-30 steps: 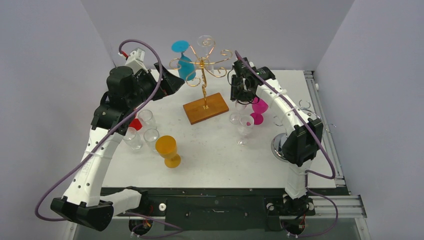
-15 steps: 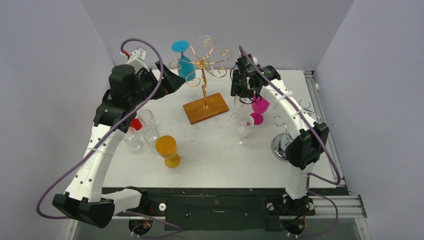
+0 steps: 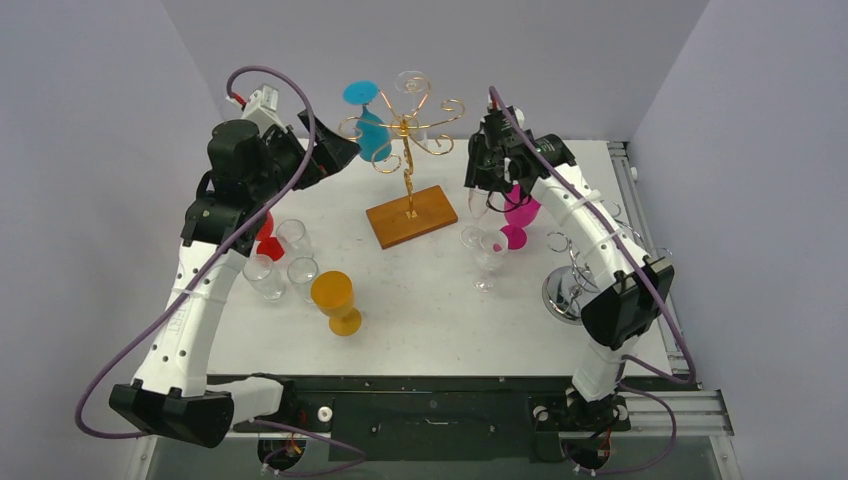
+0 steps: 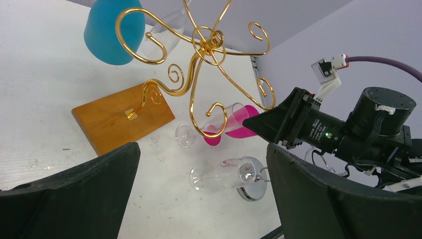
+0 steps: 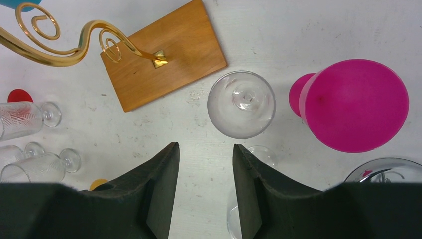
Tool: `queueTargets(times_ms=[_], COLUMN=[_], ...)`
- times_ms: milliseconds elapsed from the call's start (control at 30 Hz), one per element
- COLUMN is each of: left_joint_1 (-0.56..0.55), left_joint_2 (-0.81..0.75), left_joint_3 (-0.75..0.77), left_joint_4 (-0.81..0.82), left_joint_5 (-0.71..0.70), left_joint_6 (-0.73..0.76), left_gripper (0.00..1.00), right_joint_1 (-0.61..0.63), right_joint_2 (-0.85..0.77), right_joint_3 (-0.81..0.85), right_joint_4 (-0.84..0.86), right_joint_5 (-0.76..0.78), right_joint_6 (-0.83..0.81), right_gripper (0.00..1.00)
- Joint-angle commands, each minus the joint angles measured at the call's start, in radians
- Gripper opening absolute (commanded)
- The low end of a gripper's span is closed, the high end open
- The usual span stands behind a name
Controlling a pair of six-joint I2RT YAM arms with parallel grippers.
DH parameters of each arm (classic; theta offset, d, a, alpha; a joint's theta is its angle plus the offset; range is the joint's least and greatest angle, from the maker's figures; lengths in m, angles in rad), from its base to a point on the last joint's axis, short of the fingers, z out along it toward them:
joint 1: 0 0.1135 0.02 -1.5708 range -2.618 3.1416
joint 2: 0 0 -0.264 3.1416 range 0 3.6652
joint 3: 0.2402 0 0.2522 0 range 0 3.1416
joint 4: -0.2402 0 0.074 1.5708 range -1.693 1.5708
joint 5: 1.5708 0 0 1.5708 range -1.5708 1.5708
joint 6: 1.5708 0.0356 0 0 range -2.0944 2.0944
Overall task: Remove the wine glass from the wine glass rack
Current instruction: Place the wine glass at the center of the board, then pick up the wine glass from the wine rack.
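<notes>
Left wrist view: your left gripper (image 4: 203, 169) was spread wide, empty, facing the tall gold wire wine glass rack (image 4: 124, 119) on its wooden base. The opaque blue wine glass (image 4: 110, 30) hung inverted on a spiral arm, untouched. Your right gripper (image 5: 205, 164) was part-spread, empty. Approach step, I'd say; next needed: close on the bowl, slide it off.

The right wrist view's edge cuts off the wine glass rack (image 5: 164, 55).
</notes>
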Motion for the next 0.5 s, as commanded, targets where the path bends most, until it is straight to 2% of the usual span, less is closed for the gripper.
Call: queueTargets(times_ms=[0, 300, 367, 467], left_joint_1=[0.032, 0.112, 0.128, 0.143], left_joint_2=[0.016, 0.12, 0.163, 0.229], left_joint_3=[0.063, 0.126, 0.149, 0.156], left_joint_4=[0.07, 0.119, 0.142, 0.21], left_joint_5=[0.017, -0.027, -0.02, 0.013], left_joint_6=[-0.026, -0.061, -0.066, -0.1], left_gripper=[0.96, 0.99, 0.95, 0.8], right_joint_1=[-0.012, -0.022, -0.023, -0.026], right_joint_2=[-0.093, -0.21, -0.241, -0.298], right_joint_3=[-0.031, -0.124, -0.14, -0.17], right_joint_4=[0.044, 0.073, 0.079, 0.093], right_joint_5=[0.008, 0.01, 0.011, 0.02], right_joint_6=[0.01, 0.011, 0.013, 0.017], right_gripper=[0.4, 0.44, 0.47, 0.51])
